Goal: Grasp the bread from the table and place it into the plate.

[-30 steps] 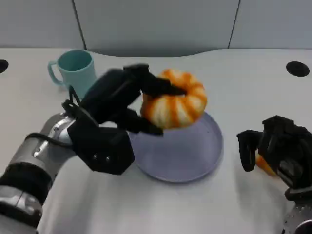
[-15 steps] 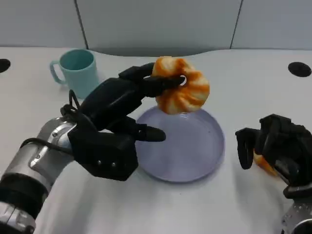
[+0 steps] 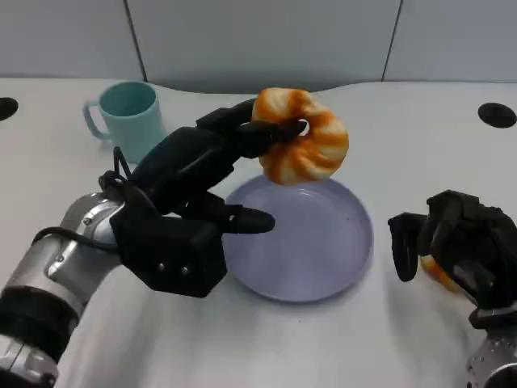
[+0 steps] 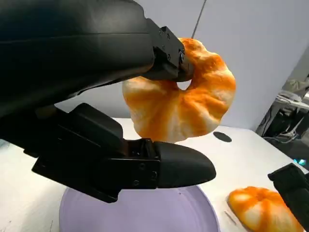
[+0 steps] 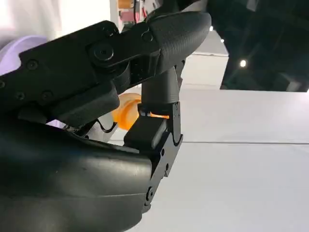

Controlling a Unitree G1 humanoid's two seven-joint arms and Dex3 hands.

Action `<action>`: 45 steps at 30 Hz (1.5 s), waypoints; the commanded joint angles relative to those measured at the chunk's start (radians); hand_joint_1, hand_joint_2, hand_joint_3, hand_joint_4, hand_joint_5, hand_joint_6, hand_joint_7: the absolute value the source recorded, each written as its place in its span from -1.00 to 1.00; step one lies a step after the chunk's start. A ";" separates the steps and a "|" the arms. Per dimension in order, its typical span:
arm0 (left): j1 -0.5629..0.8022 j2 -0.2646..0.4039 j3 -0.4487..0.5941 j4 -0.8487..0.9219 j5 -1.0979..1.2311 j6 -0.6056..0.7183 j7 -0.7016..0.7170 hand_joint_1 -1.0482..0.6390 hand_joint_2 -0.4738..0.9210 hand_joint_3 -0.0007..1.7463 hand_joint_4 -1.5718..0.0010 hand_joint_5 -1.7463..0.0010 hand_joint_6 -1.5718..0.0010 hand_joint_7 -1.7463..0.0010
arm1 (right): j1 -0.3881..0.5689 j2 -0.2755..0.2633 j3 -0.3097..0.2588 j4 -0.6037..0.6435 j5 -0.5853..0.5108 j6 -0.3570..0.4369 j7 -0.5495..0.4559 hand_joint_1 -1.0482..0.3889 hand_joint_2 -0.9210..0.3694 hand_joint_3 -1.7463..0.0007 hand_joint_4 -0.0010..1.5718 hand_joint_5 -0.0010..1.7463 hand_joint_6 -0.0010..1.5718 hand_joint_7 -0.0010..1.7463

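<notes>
The biggest worry is the bread (image 3: 303, 137) itself: it hangs above the far rim of the plate (image 3: 323, 275), hooked through its hole by a finger of the left robot hand (image 3: 198, 182), with the thumb sticking out underneath and apparently not touching it. A loose hold like that could let the ring swing or slide off, and if it drops from here it may clip the rim and roll onto the tabletop (image 3: 404, 137) instead of landing inside. A smaller risk is the cup (image 3: 125, 113) just beside the left forearm, which a wide sweep could knock. The right robot hand (image 3: 456, 242) rests with fingers curled over a second orange bread (image 3: 440, 275); I cannot tell if it grips it
</notes>
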 commanded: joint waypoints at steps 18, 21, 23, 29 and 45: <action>-0.043 0.054 -0.001 -0.052 0.014 0.189 -0.155 -1.00 1.00 -0.33 0.90 0.92 -0.06 0.89 | 0.006 -0.001 -0.014 -0.006 0.021 0.011 0.012 -0.23 -1.00 0.88 0.17 1.00 0.08 0.51; -0.040 0.049 0.002 -0.048 0.003 0.182 -0.153 -1.00 1.00 -0.33 0.88 0.91 -0.11 0.89 | 0.003 0.001 -0.018 -0.006 0.032 0.031 0.027 -0.21 -1.00 0.88 0.16 1.00 0.10 0.47; -0.039 0.047 0.003 -0.045 -0.001 0.176 -0.149 -1.00 1.00 -0.34 0.88 0.90 -0.12 0.89 | 0.000 0.003 -0.025 -0.005 0.042 0.043 0.041 -0.19 -1.00 0.90 0.17 1.00 0.07 0.54; -0.036 0.045 0.004 -0.045 -0.013 0.164 -0.143 -1.00 1.00 -0.34 0.88 0.89 -0.14 0.90 | 0.003 0.001 -0.027 -0.006 0.041 0.043 0.048 -0.19 -1.00 0.88 0.14 1.00 0.10 0.39; 0.170 -0.004 0.144 -0.081 -0.443 -0.172 -0.236 -0.86 1.00 -0.64 0.84 0.18 -0.26 0.85 | 0.005 0.025 -0.024 -0.006 0.047 0.022 0.021 -0.23 -1.00 0.87 0.17 1.00 0.15 0.33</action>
